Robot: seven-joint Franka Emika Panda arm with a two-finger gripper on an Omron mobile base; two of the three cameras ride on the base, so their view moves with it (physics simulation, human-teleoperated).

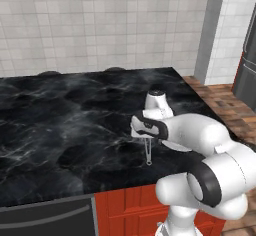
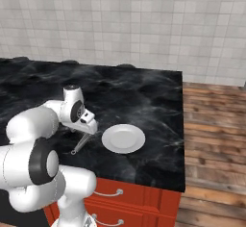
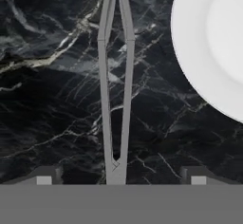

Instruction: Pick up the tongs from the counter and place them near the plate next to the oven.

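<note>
Tongs [image 3: 115, 99] lie between the open end effector's [image 3: 121, 178] fingertips.

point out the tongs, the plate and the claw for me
tongs [image 3: 115, 99], hand view, between its two thin arms where they run side by side
plate [image 2: 123, 138], right base view, flat centre of the dish
claw [image 3: 121, 175], hand view, midway between the two dark tips, standing open

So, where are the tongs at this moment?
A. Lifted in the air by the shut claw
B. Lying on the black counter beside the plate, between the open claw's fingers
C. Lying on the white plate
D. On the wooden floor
B: in the hand view the tongs lie flat on the counter, apart from the plate, with the claw open around them.
</note>
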